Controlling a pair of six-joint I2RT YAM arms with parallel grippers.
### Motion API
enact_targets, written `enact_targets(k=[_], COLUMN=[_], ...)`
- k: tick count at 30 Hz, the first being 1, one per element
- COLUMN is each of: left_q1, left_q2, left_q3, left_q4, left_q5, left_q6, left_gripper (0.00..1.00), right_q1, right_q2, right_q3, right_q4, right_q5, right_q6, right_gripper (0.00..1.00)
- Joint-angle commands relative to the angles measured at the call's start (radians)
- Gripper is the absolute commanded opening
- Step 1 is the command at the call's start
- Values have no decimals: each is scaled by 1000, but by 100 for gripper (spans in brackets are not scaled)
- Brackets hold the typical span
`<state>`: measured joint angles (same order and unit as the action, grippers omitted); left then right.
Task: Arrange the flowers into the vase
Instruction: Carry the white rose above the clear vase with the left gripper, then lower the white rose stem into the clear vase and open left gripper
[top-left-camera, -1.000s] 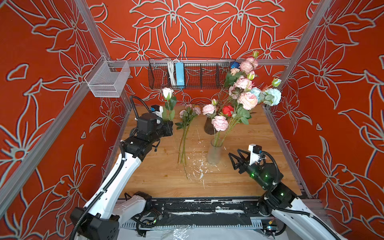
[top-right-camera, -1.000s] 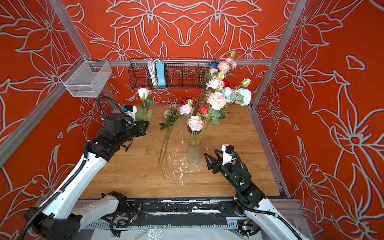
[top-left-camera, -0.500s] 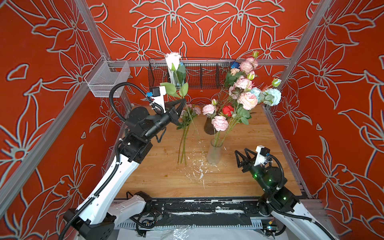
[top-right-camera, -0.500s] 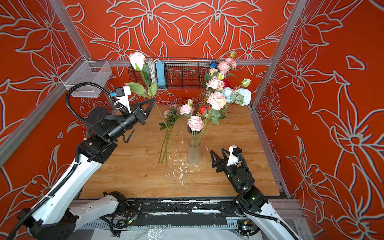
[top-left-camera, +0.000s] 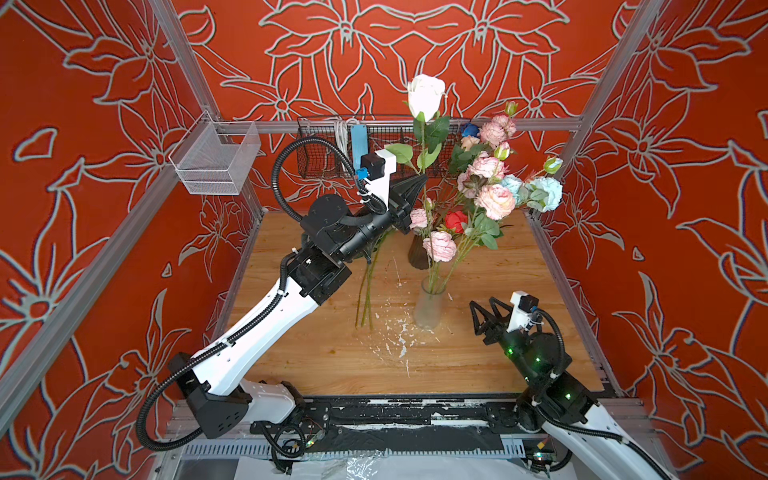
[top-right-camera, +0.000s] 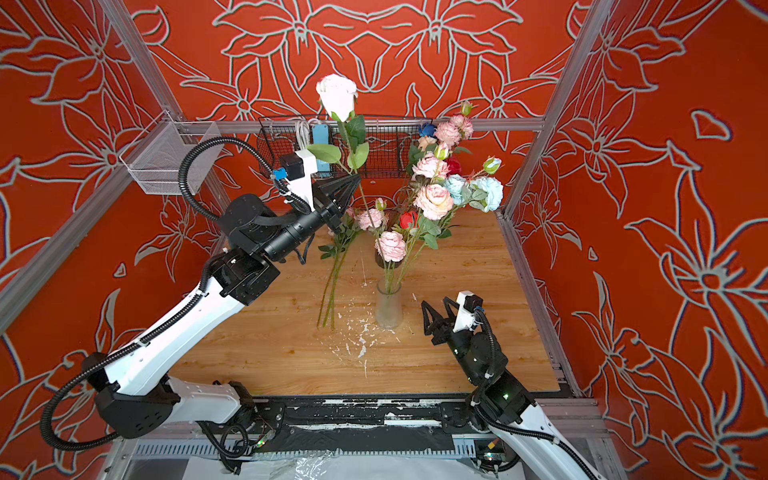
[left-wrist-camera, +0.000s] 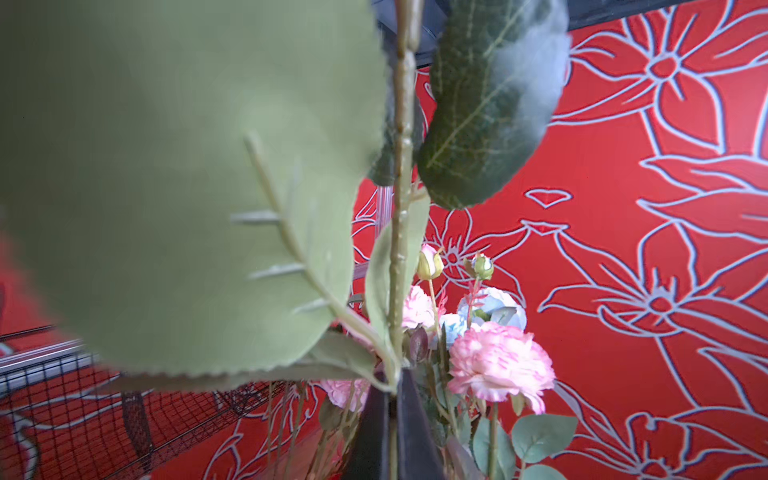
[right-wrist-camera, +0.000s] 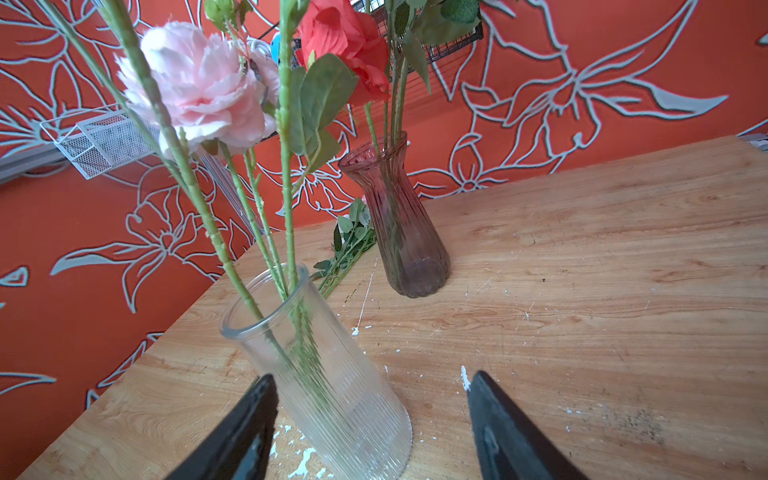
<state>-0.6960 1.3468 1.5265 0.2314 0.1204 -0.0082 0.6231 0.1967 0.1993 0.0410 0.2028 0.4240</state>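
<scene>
The left gripper (top-left-camera: 419, 183) is shut on the green stem of a white rose (top-left-camera: 424, 93) and holds it upright, high up, behind and to the left of the clear vase (top-left-camera: 428, 309). Pink flowers (top-left-camera: 439, 246) stand in this vase. Just to its right, the right gripper (top-left-camera: 482, 301) hangs with jaws wide and empty. Left of the vase, loose flowers (top-left-camera: 368, 286) lie on the table (top-left-camera: 332, 353).
</scene>
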Motion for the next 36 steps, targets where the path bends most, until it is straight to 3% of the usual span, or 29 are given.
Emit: enact_targets(k=[1,6,17,36], left_q1=[-9,-10,-27,-97], left_q2=[13,51,28,-7], left_q3=[-10,-8,-157,-322], left_q4=[50,19,49,59], left_q5=[-42,-44,-47,-153], left_q6=[85,68,-71,-82], left_gripper=[0,0,0,0], right_q1=[-5,-5,-6,-5], right_q2=[7,19,32,54], right_q3=[-14,-8,-6,-8], right_q4=[12,11,10,25], right_q5=[17,15,20,12], right_q6=[3,-5,-5,2], right_gripper=[74,74,74,74])
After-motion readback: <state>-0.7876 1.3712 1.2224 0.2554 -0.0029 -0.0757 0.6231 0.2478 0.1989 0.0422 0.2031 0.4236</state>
